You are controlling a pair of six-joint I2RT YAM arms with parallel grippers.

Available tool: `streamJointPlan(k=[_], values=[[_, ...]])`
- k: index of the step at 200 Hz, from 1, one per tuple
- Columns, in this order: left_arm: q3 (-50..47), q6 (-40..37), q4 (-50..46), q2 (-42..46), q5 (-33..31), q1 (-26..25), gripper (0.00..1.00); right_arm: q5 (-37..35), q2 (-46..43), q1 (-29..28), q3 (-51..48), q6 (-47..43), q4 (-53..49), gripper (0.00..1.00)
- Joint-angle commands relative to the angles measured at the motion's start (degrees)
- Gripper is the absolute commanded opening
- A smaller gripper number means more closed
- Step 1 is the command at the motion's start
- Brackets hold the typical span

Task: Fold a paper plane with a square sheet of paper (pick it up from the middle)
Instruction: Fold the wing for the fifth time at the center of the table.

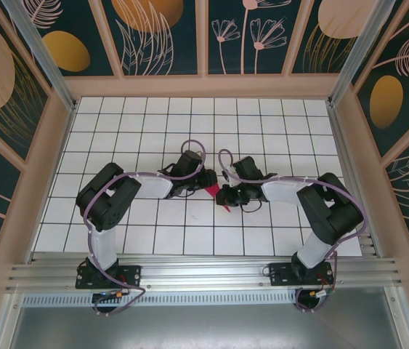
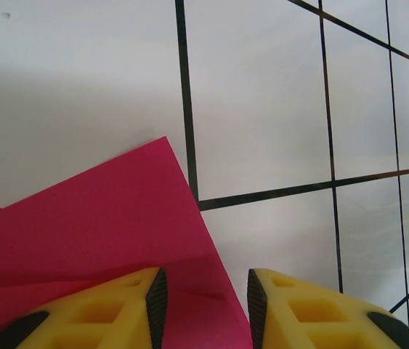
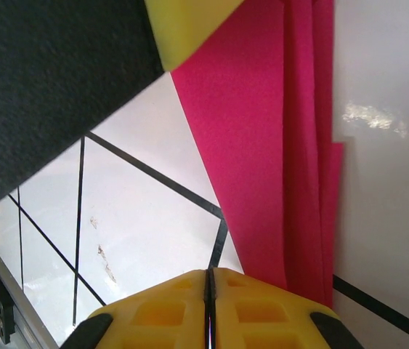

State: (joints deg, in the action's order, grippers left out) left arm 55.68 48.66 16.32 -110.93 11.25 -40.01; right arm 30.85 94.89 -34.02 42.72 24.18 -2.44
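The left fingers (image 2: 110, 313) are held apart, with nothing clamped, over a corner of the creased pink paper (image 2: 102, 218), which is laid on the middle of the white gridded tabletop (image 2: 277, 94). The right fingers (image 3: 168, 313) are pressed together at the paper's layered edge.

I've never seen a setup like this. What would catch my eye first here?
First the bright pink paper, folded into layers, in the middle of the white gridded table. Two black arms meet over it: the left gripper holds its yellow fingers apart above the paper, and the right gripper has its fingers closed together at the paper's edge. All around stand dark walls painted with golden plants.
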Motion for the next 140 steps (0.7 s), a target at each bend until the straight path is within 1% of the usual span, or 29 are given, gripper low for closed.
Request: streamJointPlan(k=[1,83,86,99,140], values=[[-0.31,-0.41,-5.26,-2.80,-2.93,0.88,0.37,-0.71,0.43,0.90,-1.12,-1.51,-2.06,0.10],[-0.28,-0.62,-6.37,-3.06,-3.77,0.82,0.37,0.04,-0.45,2.30,-4.55,-2.82,-3.30,0.08],[1.09,-0.66,-6.43,-3.06,-3.71,0.82,0.37,0.00,-0.42,2.29,-4.69,-2.83,-3.31,0.08],[1.30,-0.68,-6.63,-3.03,-3.84,0.82,0.37,-0.24,-0.51,2.31,-5.13,-2.74,-3.56,0.07],[1.55,-0.63,-7.22,-3.23,-4.13,0.85,0.37,-0.90,-3.22,2.33,-6.44,-2.71,-5.75,0.07]])
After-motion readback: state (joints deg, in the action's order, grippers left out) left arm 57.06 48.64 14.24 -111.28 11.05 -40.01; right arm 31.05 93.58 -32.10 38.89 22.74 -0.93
